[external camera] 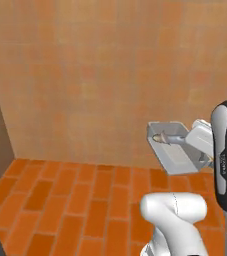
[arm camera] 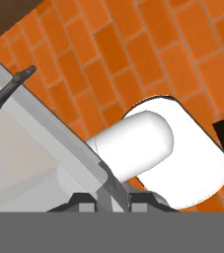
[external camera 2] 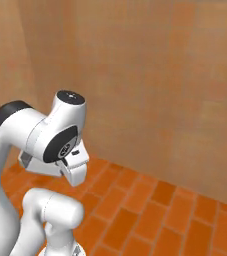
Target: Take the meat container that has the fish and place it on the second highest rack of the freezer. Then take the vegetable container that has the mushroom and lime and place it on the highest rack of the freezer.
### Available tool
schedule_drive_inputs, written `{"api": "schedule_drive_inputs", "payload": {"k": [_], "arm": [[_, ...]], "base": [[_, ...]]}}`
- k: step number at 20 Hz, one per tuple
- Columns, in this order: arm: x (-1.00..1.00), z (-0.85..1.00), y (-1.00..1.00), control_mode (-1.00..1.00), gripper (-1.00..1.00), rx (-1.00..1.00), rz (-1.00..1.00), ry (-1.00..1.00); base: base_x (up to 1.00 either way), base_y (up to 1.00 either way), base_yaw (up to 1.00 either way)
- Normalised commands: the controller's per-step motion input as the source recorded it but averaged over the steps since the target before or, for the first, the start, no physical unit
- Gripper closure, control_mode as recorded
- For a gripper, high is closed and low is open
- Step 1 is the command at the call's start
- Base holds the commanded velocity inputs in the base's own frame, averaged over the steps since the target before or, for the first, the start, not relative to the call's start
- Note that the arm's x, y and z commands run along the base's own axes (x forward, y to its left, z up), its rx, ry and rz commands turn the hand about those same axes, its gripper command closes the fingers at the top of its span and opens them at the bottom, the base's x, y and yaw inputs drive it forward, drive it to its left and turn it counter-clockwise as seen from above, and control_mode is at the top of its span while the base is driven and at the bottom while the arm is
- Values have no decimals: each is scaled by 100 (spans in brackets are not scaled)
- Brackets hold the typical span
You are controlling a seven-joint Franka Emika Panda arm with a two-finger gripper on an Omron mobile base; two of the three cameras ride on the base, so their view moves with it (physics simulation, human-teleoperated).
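Above brick floor (external camera: pixel 85 200), claw-held fish tray (external camera: pixel 177 157).

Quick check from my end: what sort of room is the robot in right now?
Probably a kitchen, though little shows it: an orange brick-tiled floor, a plain tan tiled wall, and a grey meat container with a fish held up by the gripper.

The meat container (external camera: pixel 172 150), with its rim between the fingers (arm camera: pixel 86 200), looks like smooth matt grey plastic. The fish (external camera: pixel 167 138) beyond them has a dull silver skin. The floor (external camera: pixel 75 200) is rough orange brick.
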Motion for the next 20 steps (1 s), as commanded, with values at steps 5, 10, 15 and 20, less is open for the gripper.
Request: {"api": "schedule_drive_inputs", "payload": {"k": [5,10,15,20], "arm": [[0,0,0,100,100,0,0,0],[0,0,0,100,100,0,0,0],[0,0,0,100,100,0,0,0],[0,0,0,100,100,0,0,0]], "base": [[21,0,100],[25,0,100],[23,0,99],[0,-3,89]]}}
